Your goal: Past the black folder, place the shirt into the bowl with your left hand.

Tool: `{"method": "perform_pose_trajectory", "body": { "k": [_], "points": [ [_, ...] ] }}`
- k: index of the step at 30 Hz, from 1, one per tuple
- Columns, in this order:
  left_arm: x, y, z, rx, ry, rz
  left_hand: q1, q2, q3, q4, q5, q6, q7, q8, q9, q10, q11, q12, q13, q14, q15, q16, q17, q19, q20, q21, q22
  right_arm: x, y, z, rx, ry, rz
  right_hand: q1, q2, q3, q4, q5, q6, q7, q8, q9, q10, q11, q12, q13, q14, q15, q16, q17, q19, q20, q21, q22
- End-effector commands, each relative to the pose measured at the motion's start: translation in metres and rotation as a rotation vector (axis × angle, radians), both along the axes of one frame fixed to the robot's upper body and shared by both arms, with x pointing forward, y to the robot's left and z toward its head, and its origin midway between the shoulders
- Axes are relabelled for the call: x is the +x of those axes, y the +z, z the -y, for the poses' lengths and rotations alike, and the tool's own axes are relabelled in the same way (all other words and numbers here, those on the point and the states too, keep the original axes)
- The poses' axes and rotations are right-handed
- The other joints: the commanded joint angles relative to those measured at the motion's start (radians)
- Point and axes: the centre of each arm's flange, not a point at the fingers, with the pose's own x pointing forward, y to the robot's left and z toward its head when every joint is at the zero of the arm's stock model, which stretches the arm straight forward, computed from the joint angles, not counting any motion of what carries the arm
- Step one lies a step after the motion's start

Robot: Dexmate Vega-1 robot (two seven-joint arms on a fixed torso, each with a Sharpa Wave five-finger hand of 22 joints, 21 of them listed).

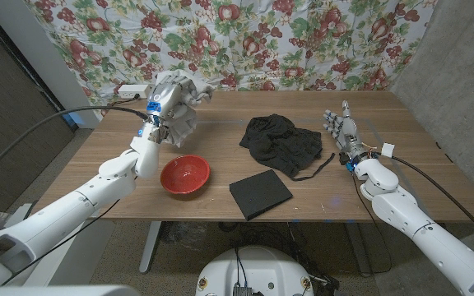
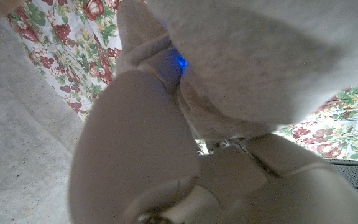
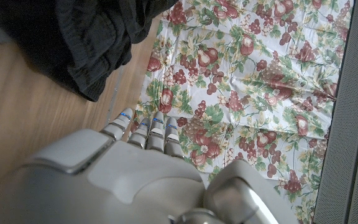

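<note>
Two hands in frame. Left hand [image 1: 160, 105] is up off the tabletop [image 1: 220, 123] at its far-left side, fingers closed around the shirt [image 1: 181, 103], a pale grey crumpled bundle hanging from the grip. Shirt is clear of the wood, well beyond the bowl [image 1: 185, 174] and slightly to its left in the head view. Left wrist view: pale shirt fabric [image 2: 260, 56] wrapped right over the left hand's knuckles [image 2: 142, 143], blue LED glowing at the fold; floral cloth [image 2: 73, 43] behind.

Bowl is red, sits near the front edge, left of centre, nothing in it. Black folder [image 1: 260, 194] lies flat just to the right of the bowl, rotated a bit, close to the front edge, not touching the bowl. Dark garment [image 1: 285, 145] is heaped mid-tabletop, behind the folder, a strap trailing off toward the right.

Right hand [image 1: 341, 130] is at the right side of the tabletop, fingers straight, close together, pointing toward the far edge, holding nothing. It is up off the wood. Right wrist view: right fingertips [image 3: 149, 130] side by side with small blue lights, dark garment [image 3: 73, 37] just beyond them, floral backdrop [image 3: 247, 74] further out.

Floral curtain [image 1: 245, 37] hangs along the far edge.
</note>
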Motion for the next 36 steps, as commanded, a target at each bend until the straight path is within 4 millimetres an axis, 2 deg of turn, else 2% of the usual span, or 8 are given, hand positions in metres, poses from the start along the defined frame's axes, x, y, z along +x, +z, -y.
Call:
{"method": "perform_pose_trajectory", "body": {
  "k": [1, 11, 26, 36],
  "points": [
    [-0.012, 0.003, 0.006, -0.003, -0.033, 0.04, 0.003, 0.01, 0.122, 0.11, 0.003, 0.01, -0.003, 0.011, 0.003, 0.013, 0.002, 0.008, 0.002, 0.112, -0.108, 0.064, 0.154, 0.002, -0.135, 0.011, 0.175, 0.002, 0.0, 0.001, 0.005, -0.004, 0.0, 0.004, 0.004, 0.003, 0.0, -0.003, 0.007, -0.005, 0.001, 0.003, 0.003, -0.006, 0.001, 0.002, 0.001, -0.015, 0.003, 0.002, 0.001, -0.004, -0.001, 0.003],
    [-0.017, 0.003, 0.016, 0.017, -0.071, 0.055, 0.001, 0.006, 0.129, 0.11, 0.002, 0.015, -0.003, 0.015, 0.001, 0.017, 0.001, 0.007, 0.001, 0.117, -0.11, 0.061, 0.157, 0.003, -0.138, 0.014, 0.166, 0.002, -0.003, 0.002, 0.013, -0.007, -0.005, 0.005, 0.004, 0.004, -0.001, -0.003, 0.006, -0.005, 0.001, 0.003, 0.001, -0.006, 0.0, 0.002, 0.0, -0.012, 0.002, 0.002, 0.0, -0.004, -0.002, 0.003],
    [-0.024, -0.01, 0.029, 0.073, -0.104, 0.024, -0.006, 0.001, 0.138, 0.111, -0.001, 0.026, -0.004, 0.014, -0.015, 0.026, 0.001, 0.008, 0.002, 0.124, -0.112, 0.056, 0.157, 0.002, -0.137, 0.017, 0.152, 0.003, -0.006, 0.002, 0.011, -0.003, -0.013, 0.005, 0.004, 0.004, -0.001, -0.003, 0.006, -0.007, 0.001, 0.003, 0.001, -0.007, -0.001, 0.002, -0.002, -0.01, 0.002, 0.002, -0.002, -0.003, -0.003, 0.003],
    [-0.026, -0.01, 0.032, 0.104, -0.12, 0.024, -0.012, -0.004, 0.149, 0.112, -0.001, 0.032, -0.002, 0.017, -0.019, 0.033, 0.001, 0.01, 0.004, 0.13, -0.117, 0.052, 0.162, 0.003, -0.139, 0.02, 0.145, 0.003, -0.006, 0.002, 0.009, -0.002, -0.015, 0.005, 0.004, 0.005, -0.001, -0.003, 0.005, -0.006, 0.0, 0.003, 0.0, -0.007, -0.001, 0.002, -0.002, -0.009, 0.002, 0.002, -0.002, -0.003, -0.003, 0.003]
  ]
}}
